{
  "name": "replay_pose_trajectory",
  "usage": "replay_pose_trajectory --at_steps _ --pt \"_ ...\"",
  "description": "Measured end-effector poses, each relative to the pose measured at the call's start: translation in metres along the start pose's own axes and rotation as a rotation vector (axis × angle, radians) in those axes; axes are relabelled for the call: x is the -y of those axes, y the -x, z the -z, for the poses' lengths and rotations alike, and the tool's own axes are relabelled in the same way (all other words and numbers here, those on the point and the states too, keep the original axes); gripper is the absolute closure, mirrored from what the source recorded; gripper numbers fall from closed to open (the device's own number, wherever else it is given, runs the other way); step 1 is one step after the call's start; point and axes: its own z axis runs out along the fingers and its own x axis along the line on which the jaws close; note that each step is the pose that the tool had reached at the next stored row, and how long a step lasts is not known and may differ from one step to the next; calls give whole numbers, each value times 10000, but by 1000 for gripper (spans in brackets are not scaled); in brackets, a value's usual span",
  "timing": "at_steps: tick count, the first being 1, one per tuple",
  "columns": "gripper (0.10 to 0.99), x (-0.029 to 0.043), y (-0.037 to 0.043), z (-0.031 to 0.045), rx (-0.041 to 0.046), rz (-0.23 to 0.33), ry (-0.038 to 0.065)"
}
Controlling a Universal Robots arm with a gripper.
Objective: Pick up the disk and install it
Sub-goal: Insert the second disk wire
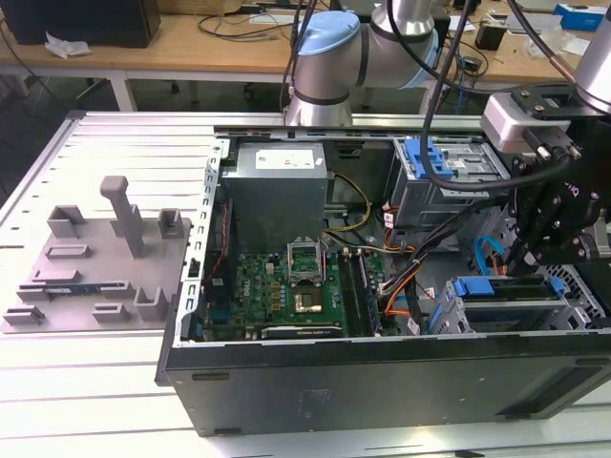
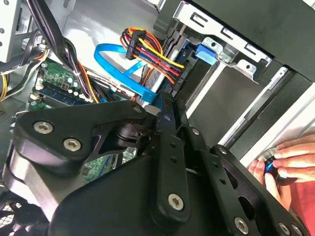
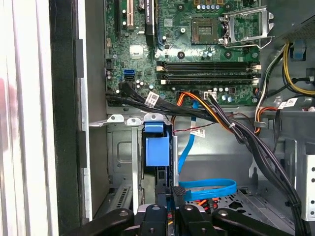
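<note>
The disk stands on edge in a slot of the grey drive cage at the case's front corner, its blue carrier tab facing out. In the exterior view the blue carrier shows along the cage's top at the exterior view's right. My gripper is shut, its tips right at the disk's outer edge; whether they touch it I cannot tell. Its black fingers point at the blue tab in the second wrist view. From outside, the gripper hangs just above the cage.
A blue flat cable and a bundle of coloured power wires lie close beside the slot. The motherboard fills the case's middle. A second cage with a blue bracket stands behind. A person's hand rests outside the case wall.
</note>
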Motion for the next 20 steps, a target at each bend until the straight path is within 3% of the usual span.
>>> replay_pose_trajectory --at_steps 20 --pt "925 27 -8 -77 8 267 -5"
